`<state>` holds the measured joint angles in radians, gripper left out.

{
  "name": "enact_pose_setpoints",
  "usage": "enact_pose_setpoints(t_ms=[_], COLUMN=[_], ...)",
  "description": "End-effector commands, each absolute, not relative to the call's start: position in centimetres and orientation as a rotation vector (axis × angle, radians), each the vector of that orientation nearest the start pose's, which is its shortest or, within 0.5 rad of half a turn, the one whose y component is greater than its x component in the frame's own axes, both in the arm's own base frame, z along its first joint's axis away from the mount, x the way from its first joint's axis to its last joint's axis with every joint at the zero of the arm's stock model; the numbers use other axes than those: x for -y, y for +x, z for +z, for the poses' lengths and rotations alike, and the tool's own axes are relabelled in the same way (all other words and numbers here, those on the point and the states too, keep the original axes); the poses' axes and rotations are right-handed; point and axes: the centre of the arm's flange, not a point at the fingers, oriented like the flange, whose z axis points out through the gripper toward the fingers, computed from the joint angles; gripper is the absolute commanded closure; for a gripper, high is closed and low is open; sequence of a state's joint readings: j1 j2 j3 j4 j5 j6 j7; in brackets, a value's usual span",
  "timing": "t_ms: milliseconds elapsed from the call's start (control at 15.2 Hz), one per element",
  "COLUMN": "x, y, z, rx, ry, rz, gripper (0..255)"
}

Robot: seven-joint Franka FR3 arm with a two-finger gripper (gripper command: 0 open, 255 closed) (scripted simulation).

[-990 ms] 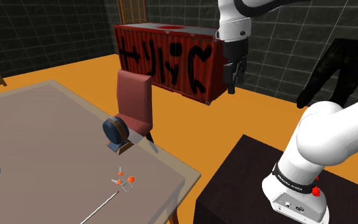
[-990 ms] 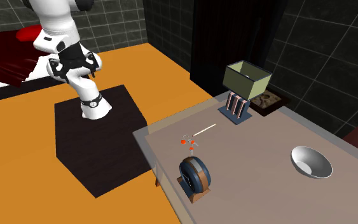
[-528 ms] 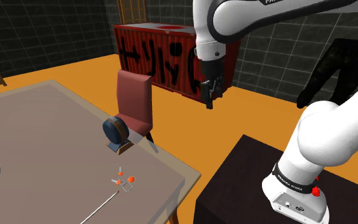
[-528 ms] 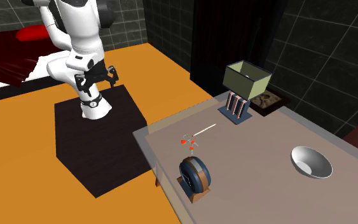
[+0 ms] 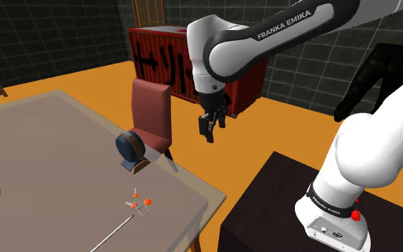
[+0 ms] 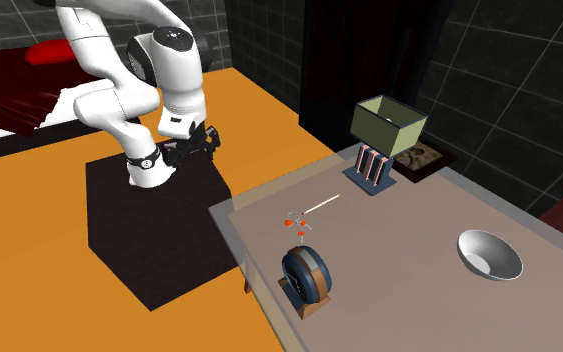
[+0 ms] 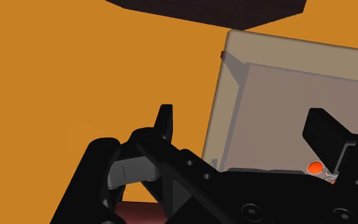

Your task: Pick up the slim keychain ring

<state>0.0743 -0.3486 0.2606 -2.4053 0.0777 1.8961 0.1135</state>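
The slim keychain ring lies on the grey-brown table near its corner closest to the stand. It is a thin metal loop with small orange beads, and a thin pale line runs from it along the tabletop. It also shows as a small cluster in the second exterior view, and one orange bead shows beside a finger. My black gripper hangs over the orange floor, off the table's edge, well above and apart from the ring. Its fingers stand open with nothing between them.
A round blue object on a small base stands on the table behind the ring. A red chair sits at the table's edge left of the gripper. A grey bowl, a green box and a small rack stand further off. The dark stand is lower right.
The arm has swung down and to the shoulder view's left, from in front of the red container toward the table and chair. The fingers stay open; the ring has not moved.
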Motion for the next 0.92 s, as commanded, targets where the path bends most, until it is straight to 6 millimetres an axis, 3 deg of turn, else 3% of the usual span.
enact_pose_setpoints(t_ms=[0, 858], x=[-16.1, -27.8], y=[40.6, 47.8], z=[41.1, 31.3], rx=[0.291, 0.445], ry=[-3.171, -3.159], rz=[0.246, 0.173], gripper=[0, 0])
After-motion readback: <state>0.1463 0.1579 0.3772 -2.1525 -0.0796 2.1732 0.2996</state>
